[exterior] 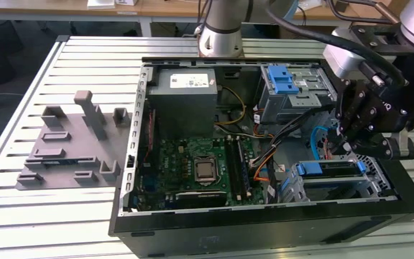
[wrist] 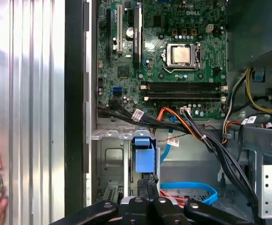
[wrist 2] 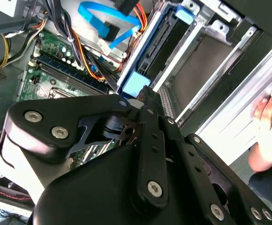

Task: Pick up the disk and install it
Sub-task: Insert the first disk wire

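Lab workbench: slatted aluminium table [exterior: 84, 59], open computer case [exterior: 264, 226].

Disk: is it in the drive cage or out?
In. The disk sits inside the lower drive cage, between its metal walls, blue bracket showing. Fully seated or not: cannot tell.

Only the DELL logo is clear enough to read. In the exterior view a white sticker [exterior: 192, 81] with dark lines of print sits on the grey power supply [exterior: 181, 108], toward 11 o'clock inside the open computer case [exterior: 264, 226]. In the first wrist view, small white printed tags [wrist: 137, 114] wrap the black cables [wrist: 227, 161], and the green motherboard [wrist: 154, 56] carries a white logo [wrist: 199, 12] and tiny lettering.
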### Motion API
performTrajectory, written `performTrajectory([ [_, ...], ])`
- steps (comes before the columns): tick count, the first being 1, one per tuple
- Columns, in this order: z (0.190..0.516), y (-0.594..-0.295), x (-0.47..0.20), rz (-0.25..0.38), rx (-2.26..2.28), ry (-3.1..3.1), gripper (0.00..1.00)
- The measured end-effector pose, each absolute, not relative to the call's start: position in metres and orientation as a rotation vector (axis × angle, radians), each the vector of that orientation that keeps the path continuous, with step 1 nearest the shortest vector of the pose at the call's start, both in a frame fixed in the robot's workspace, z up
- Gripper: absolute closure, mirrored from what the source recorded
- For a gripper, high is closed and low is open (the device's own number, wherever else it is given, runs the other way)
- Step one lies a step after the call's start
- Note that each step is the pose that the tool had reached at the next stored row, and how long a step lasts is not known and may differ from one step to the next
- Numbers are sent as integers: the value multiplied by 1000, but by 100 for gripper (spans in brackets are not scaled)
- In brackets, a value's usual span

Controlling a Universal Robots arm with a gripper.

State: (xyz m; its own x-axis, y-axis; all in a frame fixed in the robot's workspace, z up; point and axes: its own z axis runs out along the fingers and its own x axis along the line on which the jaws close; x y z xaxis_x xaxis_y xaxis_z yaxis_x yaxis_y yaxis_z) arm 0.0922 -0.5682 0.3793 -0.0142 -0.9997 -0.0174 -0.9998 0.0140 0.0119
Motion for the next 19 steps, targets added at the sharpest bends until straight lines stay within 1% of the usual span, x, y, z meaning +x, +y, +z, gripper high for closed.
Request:
performTrajectory([
  [19, 377, -553, 110, 32, -2143, 2291, 89],
])
